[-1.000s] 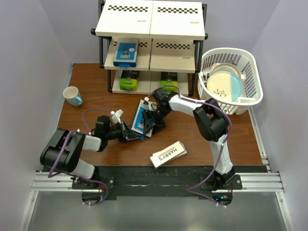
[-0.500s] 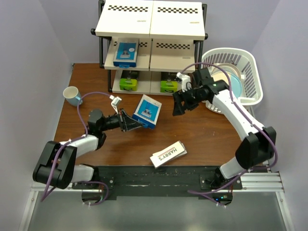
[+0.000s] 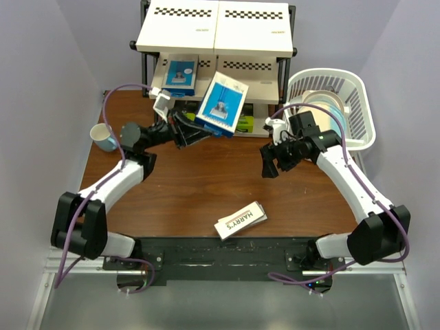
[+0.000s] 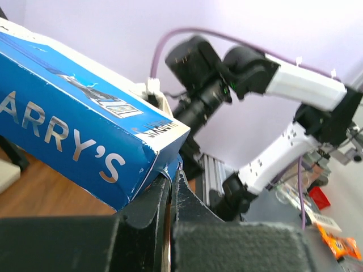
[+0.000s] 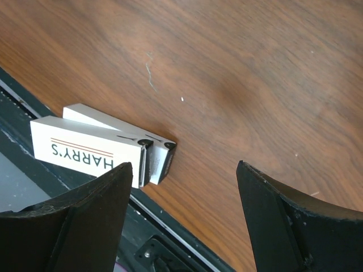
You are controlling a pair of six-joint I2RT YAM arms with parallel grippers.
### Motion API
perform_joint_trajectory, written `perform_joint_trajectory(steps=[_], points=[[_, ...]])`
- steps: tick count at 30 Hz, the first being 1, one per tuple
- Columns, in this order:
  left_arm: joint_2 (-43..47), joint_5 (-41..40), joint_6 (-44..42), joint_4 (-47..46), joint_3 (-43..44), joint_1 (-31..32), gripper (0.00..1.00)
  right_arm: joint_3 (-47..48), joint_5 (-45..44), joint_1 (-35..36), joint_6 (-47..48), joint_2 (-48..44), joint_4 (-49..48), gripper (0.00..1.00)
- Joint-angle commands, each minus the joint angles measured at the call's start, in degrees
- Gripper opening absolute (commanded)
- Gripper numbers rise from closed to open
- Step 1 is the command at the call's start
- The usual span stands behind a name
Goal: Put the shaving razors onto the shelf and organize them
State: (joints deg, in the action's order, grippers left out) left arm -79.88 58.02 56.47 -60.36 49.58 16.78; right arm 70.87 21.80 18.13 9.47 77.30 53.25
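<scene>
Left end effector (image 3: 197, 130) clamps blue-and-white razor box (image 3: 222, 104) at corner.

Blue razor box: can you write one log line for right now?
left gripper: shut on blue razor box, in air near shelf | right gripper: open, empty, over table | white Harry's boxes: on table

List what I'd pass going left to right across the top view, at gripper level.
mug → left gripper → blue-and-white razor box in its grip → right gripper, open → white basket
</scene>
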Motion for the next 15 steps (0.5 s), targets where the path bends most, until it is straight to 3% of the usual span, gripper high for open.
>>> perform_joint_trajectory(steps=[1,15], points=[[-4.3,-7.5,1.1,1.4,6.3,2.0,0.0,-0.4,-1.4,-1.0,1.4,-1.8,-0.2,0.78],[-19.9,-19.8,3.6,4.1,21.7,8.4,0.0,0.3,-3.1,-5.5,2.7,-2.9,1.3,0.79]])
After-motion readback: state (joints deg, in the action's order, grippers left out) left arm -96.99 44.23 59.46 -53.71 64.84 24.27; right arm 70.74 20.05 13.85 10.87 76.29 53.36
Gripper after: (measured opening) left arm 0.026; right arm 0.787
